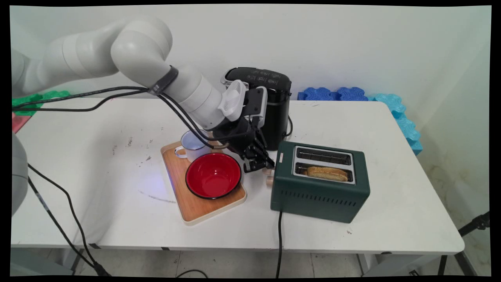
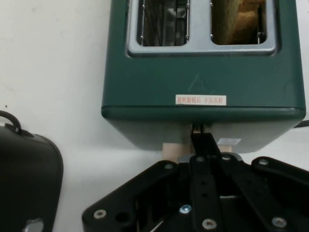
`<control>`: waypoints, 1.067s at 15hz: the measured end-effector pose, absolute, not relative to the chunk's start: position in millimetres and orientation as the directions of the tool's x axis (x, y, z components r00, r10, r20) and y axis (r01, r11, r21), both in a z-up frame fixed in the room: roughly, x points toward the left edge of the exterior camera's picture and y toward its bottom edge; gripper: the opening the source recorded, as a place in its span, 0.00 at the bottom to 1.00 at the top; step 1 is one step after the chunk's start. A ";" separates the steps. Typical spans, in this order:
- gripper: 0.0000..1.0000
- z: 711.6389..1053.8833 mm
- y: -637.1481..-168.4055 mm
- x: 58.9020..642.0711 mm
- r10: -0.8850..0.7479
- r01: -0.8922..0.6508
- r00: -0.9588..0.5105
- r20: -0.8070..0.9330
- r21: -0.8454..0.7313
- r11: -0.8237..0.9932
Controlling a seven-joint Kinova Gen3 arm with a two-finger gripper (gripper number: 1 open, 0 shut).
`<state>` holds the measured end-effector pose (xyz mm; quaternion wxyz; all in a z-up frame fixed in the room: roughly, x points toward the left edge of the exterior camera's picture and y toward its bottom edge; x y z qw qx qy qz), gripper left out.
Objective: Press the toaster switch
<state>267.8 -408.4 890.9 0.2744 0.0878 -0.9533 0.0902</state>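
The claw (image 1: 260,163) sits low at the left end of the dark green toaster (image 1: 320,181), its fingers pressed together against the end wall of that toaster where a pale wooden lever knob (image 1: 269,180) sticks out; in the hand view the fingertips (image 2: 205,140) meet in a single narrow point just under the toaster's (image 2: 203,72) lower edge, right at the lever slot, with the pale knob (image 2: 173,150) showing beside them. Whether the fingers actually pinch the knob or only press on it cannot be told. The toaster stands on the white bench (image 1: 98,172), with two slots on top: the far slot is bare wire, and the near slot holds a slice of browned bread (image 1: 327,173). A small red-lettered label (image 2: 200,100) is stuck on the toaster's top near the claw's end. Left of the toaster, close beside it, lies a wooden tray (image 1: 188,203) carrying a red bowl (image 1: 213,175) with a black rim and, behind the bowl, a white enamel mug (image 1: 191,145). Behind the toaster's left end, just past the claw, stands a black coffee machine (image 1: 270,105). A black power cord (image 1: 279,243) runs from the toaster's front face down over the bench's near edge.
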 end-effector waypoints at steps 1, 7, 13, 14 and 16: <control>0.00 889.6 -408.1 267.6 -0.120 -0.219 -0.833 0.540 -0.121 0.968; 0.00 882.7 -407.0 266.7 -0.132 -0.227 -0.828 0.546 -0.110 0.968; 0.00 876.3 -406.0 267.9 -0.142 -0.233 -0.825 0.547 -0.100 0.967; 0.00 875.6 -406.0 268.1 -0.143 -0.234 -0.825 0.546 -0.099 0.967; 0.00 874.2 -406.0 269.1 -0.145 -0.234 -0.825 0.546 -0.098 0.967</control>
